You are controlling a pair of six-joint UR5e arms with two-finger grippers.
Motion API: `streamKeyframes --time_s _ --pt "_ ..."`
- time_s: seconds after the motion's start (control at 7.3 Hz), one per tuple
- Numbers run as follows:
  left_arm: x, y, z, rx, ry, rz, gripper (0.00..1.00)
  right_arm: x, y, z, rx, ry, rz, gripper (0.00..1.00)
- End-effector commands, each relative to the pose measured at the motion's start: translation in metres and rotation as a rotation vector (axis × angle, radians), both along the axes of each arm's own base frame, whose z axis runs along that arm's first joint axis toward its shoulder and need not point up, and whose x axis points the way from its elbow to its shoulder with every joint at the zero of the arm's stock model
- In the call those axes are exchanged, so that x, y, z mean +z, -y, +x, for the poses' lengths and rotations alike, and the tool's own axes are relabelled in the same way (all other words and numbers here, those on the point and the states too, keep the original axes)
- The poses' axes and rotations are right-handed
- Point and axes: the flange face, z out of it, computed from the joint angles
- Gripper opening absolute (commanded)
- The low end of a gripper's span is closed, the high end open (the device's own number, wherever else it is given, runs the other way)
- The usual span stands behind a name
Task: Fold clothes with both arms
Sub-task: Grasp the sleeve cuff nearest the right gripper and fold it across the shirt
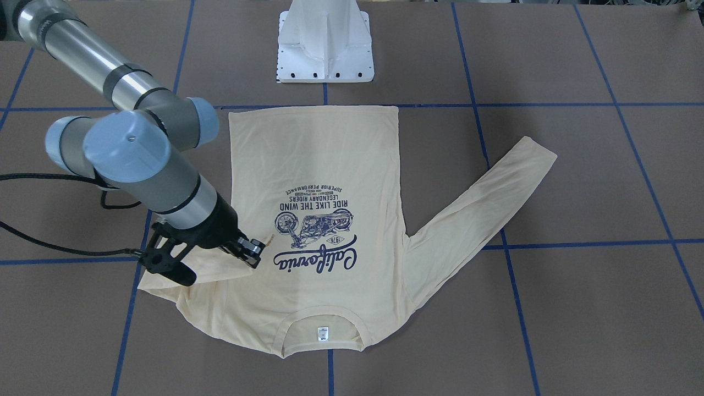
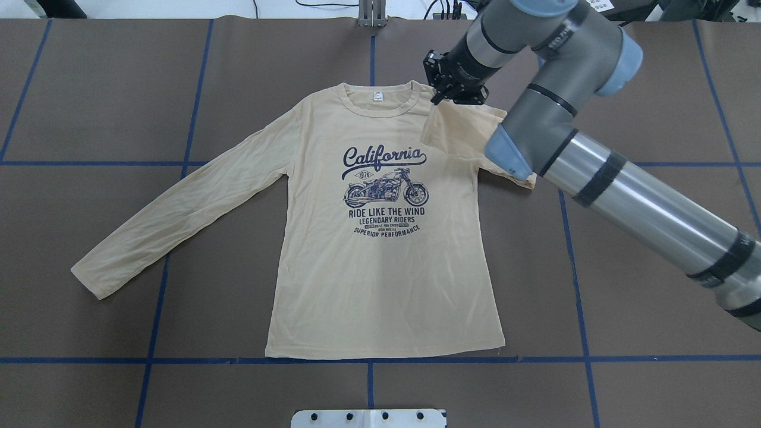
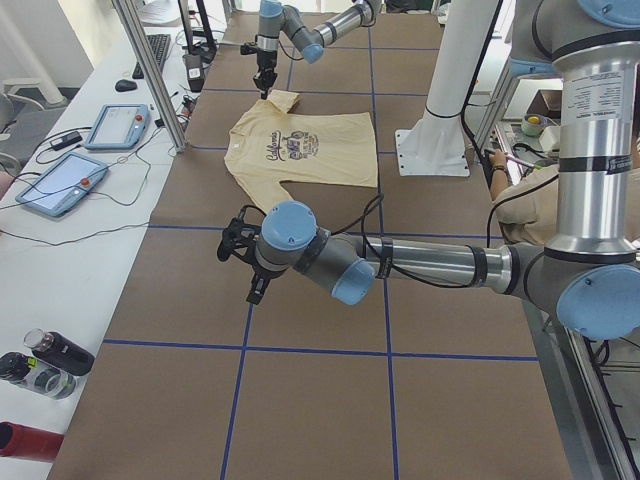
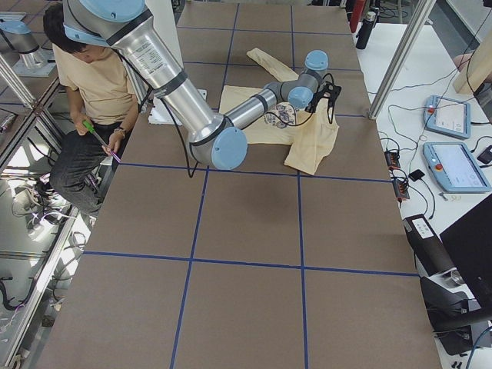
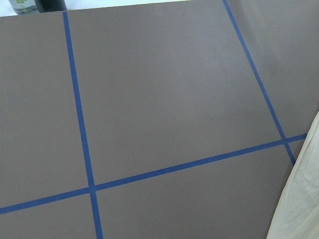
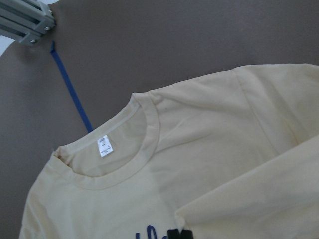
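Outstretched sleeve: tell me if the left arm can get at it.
Probably yes: the sleeve lies flat and uncovered on the table, and the left arm hovers close by with nothing between.

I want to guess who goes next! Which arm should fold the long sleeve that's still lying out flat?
The left arm. The flat sleeve lies on its side, and the left claw hangs over bare table there. The right claw is busy holding up the other sleeve near the collar.

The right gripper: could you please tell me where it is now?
In the overhead view, the right gripper sits upper right of centre, just right of the T-shirt's collar, holding its folded-in sleeve.
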Motion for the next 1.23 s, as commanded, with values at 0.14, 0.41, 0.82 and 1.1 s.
streamKeyframes --time_s 0.14,0.41,0.82,1.1 --pt "0.001 0.002 0.005 0.009 0.002 -0.002 1.0 -0.121 0.001 -0.058 0.053 0.025 0.093 0.0" --pt "-0.001 0.004 0.006 0.01 0.002 0.0 1.0 -0.132 -0.026 -0.095 0.065 0.003 0.142 0.0" --pt "0.005 0.005 0.007 0.013 0.002 -0.009 1.0 -0.144 -0.046 -0.155 0.042 -0.053 0.177 0.0" --pt "-0.011 0.018 0.025 0.009 -0.026 -0.043 1.0 -0.152 -0.057 -0.178 0.02 -0.056 0.172 0.66"
